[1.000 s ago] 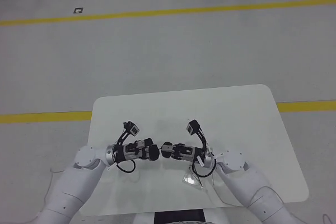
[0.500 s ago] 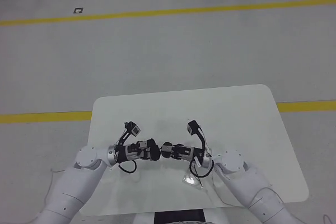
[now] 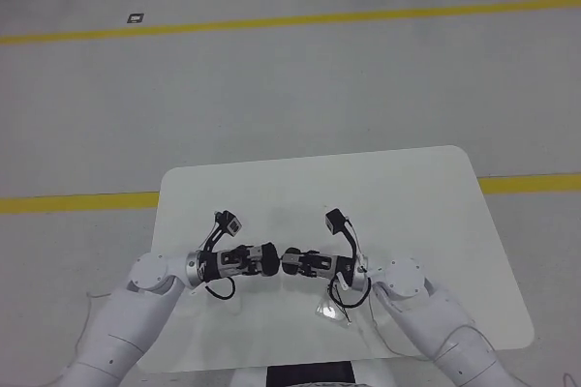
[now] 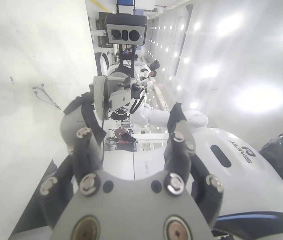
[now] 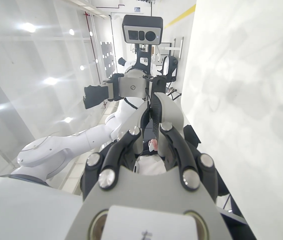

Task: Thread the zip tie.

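My two grippers meet tip to tip above the middle of the white table point(image 3: 416, 203). The left gripper point(image 3: 271, 260) is open, and in the left wrist view its black fingers point(image 4: 88, 126) stand wide apart. The right gripper point(image 3: 289, 261) sits just past them point(image 4: 101, 93), near one finger. In the right wrist view its own fingers point(image 5: 156, 111) are pressed together. A thin black strip, which looks like the zip tie point(image 4: 103, 136), runs from the right gripper's tip. One black pad of the left gripper point(image 5: 93, 97) faces it.
A clear plastic bag point(image 3: 330, 312) lies on the table by the right forearm. Thin black ties point(image 4: 43, 94) lie loose on the tabletop behind the right gripper. The table's far half is bare white surface.
Both grippers have stayed tip to tip at the table's middle, shifting only slightly sideways. Nothing has visibly been taken or released.
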{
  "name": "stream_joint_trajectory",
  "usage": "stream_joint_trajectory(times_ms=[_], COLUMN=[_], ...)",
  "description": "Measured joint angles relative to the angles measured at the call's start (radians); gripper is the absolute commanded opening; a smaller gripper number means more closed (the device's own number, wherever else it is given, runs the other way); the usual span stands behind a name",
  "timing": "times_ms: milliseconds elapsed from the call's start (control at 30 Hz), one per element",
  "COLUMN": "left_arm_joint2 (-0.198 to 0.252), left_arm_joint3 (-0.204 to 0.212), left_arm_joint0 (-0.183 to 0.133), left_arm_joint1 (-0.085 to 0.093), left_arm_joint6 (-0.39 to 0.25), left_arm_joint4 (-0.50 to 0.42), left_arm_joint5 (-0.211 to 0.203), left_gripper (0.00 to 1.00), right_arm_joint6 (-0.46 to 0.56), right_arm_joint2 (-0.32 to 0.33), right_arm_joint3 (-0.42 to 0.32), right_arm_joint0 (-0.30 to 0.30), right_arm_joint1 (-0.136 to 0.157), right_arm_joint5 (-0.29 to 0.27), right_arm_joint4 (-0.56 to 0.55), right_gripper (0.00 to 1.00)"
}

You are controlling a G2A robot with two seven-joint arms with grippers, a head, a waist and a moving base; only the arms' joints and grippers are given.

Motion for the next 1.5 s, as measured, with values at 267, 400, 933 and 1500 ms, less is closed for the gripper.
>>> stream_joint_trajectory(times_ms=[267, 400, 933, 1500], left_arm_joint2=[0.017, 0.026, 0.044, 0.061], left_arm_joint3=[0.011, 0.016, 0.027, 0.038], left_arm_joint0=[-0.010, -0.015, -0.025, -0.037], left_arm_joint1=[0.002, 0.003, 0.010, 0.017], left_arm_joint6=[-0.003, -0.001, 0.006, -0.001], left_arm_joint4=[0.011, 0.019, 0.038, 0.032], left_arm_joint5=[0.009, 0.011, 0.013, 0.012], left_gripper=[0.38, 0.34, 0.11, 0.00], right_arm_joint6=[0.011, 0.010, 0.028, 0.017], right_arm_joint2=[-0.003, -0.004, -0.008, -0.012], right_arm_joint3=[0.002, 0.001, 0.001, 0.003], right_arm_joint0=[0.003, 0.005, 0.009, 0.010], right_arm_joint1=[0.004, 0.006, 0.016, 0.022], right_arm_joint5=[0.005, 0.005, 0.015, 0.004], right_arm_joint4=[0.019, 0.022, 0.031, 0.061], right_gripper=[0.00, 0.00, 0.00, 1.00])
